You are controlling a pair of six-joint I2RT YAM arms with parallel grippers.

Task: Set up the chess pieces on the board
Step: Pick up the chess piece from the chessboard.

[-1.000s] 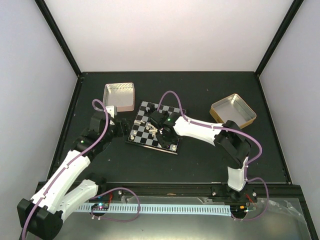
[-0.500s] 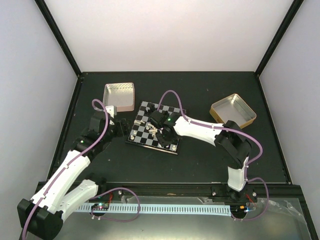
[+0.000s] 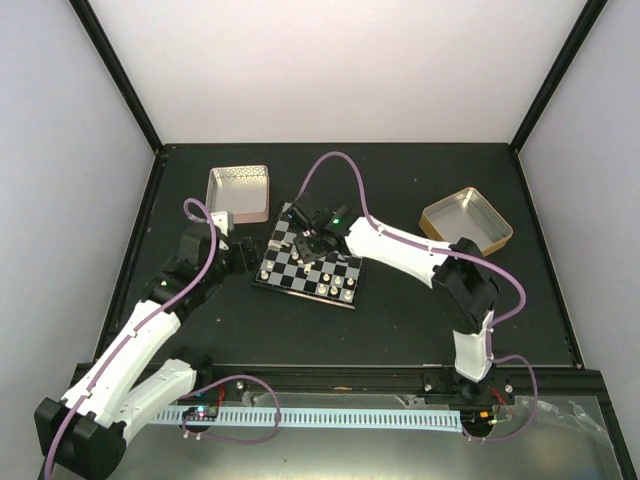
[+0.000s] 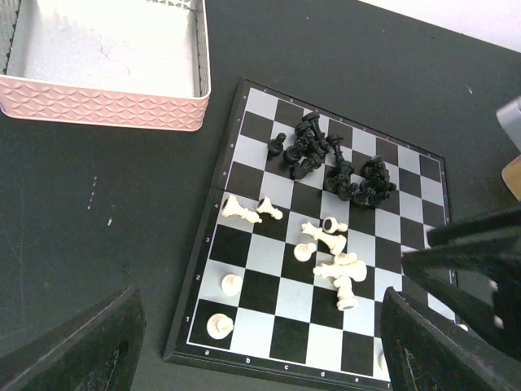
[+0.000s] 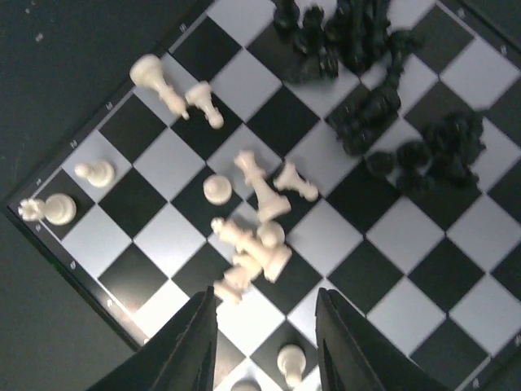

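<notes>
The board lies on the dark table between both arms. Black pieces lie heaped on its far half. Cream-white pieces lie toppled in a cluster near its middle, and a few white ones stand on the edge rows. My left gripper is open and empty beside the board's left edge, its jaws framing the board's near corner. My right gripper hovers open over the board. The white cluster is just ahead of its fingertips, with nothing between them. The black heap lies beyond.
An open pink tin stands at the board's far left and shows in the left wrist view. An open gold tin sits at the right. The right arm's purple cable arches above the board.
My right gripper has moved from the board's middle toward its far left part, and its cable now arches higher. The left arm has not moved.
</notes>
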